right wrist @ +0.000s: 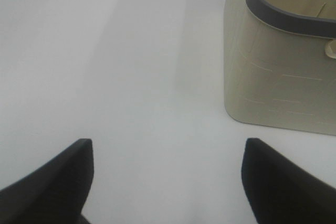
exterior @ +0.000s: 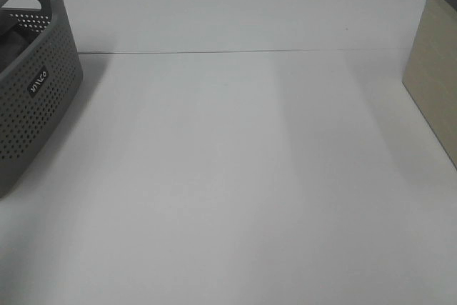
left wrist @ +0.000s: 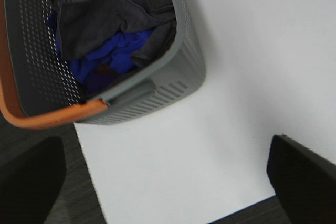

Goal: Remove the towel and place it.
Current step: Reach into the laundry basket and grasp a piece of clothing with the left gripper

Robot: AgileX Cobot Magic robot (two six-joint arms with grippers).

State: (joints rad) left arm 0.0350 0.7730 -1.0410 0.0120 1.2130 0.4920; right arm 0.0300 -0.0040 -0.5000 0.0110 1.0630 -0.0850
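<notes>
The dark charcoal towel point(left wrist: 105, 9) lies crumpled inside the grey perforated basket point(left wrist: 178, 77), on top of a blue cloth point(left wrist: 115, 56). The basket point(exterior: 32, 98) stands at the table's left edge in the high view; the towel barely shows there. My left gripper point(left wrist: 168, 182) is open and empty, high above the table beside the basket, fingers point(left wrist: 302, 182) spread wide. My right gripper point(right wrist: 168, 182) is open and empty above the bare table, next to the beige bin point(right wrist: 278, 66). Neither gripper shows in the high view.
The basket has an orange handle point(left wrist: 47, 116). The beige bin point(exterior: 435, 69) with a dark rim stands at the table's right edge. The white table point(exterior: 235, 176) has a seam across its far part. Dark floor shows beyond the table's edge in the left wrist view.
</notes>
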